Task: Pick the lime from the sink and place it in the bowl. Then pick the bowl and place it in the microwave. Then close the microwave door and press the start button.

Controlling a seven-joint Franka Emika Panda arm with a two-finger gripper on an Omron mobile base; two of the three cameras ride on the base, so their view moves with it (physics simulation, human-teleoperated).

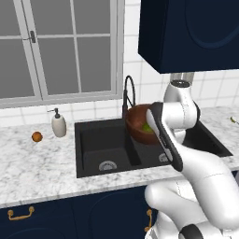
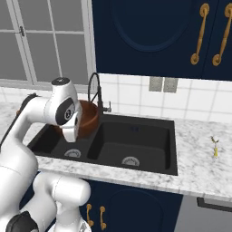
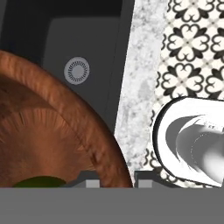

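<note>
A white marble worktop (image 1: 37,163) with grey veins runs below a wall of white square tiles (image 2: 136,97). A large window (image 1: 56,46) with a grey frame and a small latch stands over it on the left. Dark navy upper cabinets (image 2: 145,36) with brass handles (image 2: 198,34) hang on the right, and navy lower cabinets (image 1: 70,214) carry brass handles too. The floor (image 3: 192,43) has a black and white flower pattern.
</note>
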